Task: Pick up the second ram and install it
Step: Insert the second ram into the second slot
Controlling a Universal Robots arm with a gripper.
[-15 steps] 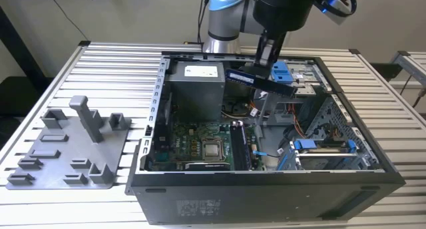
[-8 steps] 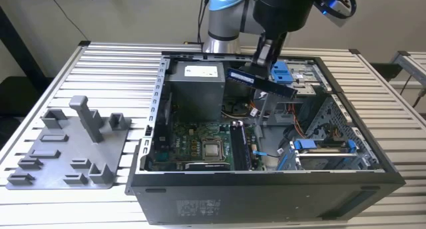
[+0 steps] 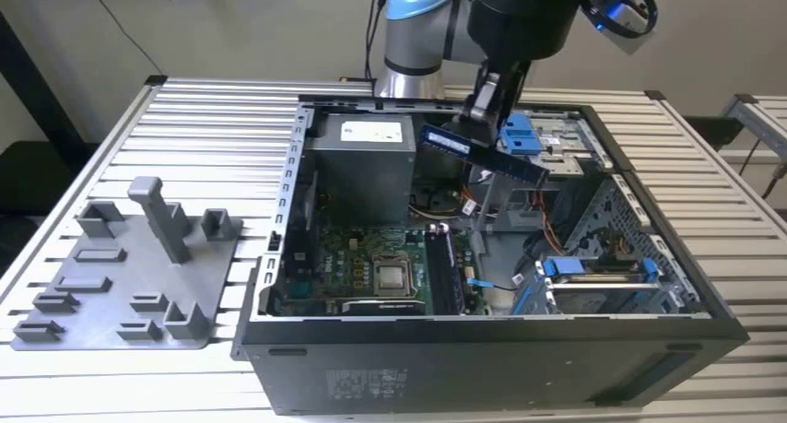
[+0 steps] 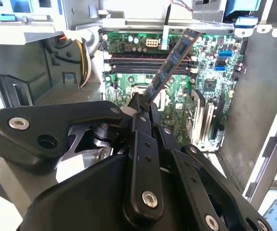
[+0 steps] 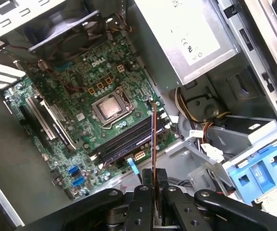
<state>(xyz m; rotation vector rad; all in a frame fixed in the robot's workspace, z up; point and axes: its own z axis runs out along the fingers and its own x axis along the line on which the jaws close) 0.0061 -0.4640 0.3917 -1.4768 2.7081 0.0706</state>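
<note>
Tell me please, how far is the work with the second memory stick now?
Done: the pick-up. The claw is shut on the long dark flat memory stick, which hangs tilted above the open black computer case. In hand: the stick is held over the green motherboard. Left: it is not yet seated in the long black memory slots beside the processor socket.

Matt plastic tray (image 3: 123, 305), ribbed metal table (image 3: 209, 128) (PC case (image 3: 492, 372) too).
</note>
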